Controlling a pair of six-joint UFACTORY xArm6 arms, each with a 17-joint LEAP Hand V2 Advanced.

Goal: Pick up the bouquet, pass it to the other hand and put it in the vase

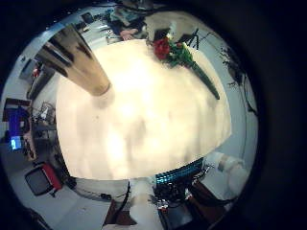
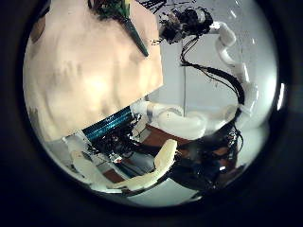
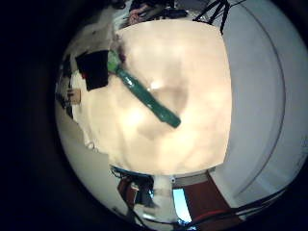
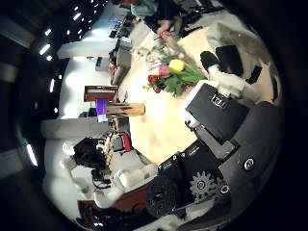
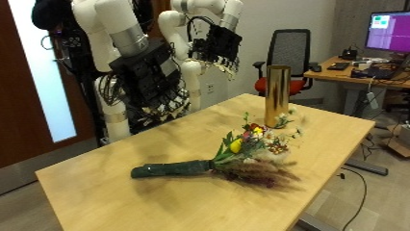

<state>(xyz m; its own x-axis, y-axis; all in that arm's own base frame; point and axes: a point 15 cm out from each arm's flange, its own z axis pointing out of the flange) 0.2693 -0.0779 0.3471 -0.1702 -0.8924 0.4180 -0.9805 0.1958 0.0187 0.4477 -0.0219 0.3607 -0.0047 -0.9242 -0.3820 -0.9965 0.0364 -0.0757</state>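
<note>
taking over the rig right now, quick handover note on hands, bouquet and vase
Right hand: raised above the table, fingers relaxed, holding nothing.
Left hand: raised farther back, also empty and open.
Bouquet: lying flat on the table, green wrapped stem toward the arms, flowers toward the vase, untouched.
Vase: gold, upright on the table beyond the flowers, empty as far as can be seen.
Done: nothing yet.
Left: pick up the bouquet, pass it to the other hand, put it in the vase.
</note>
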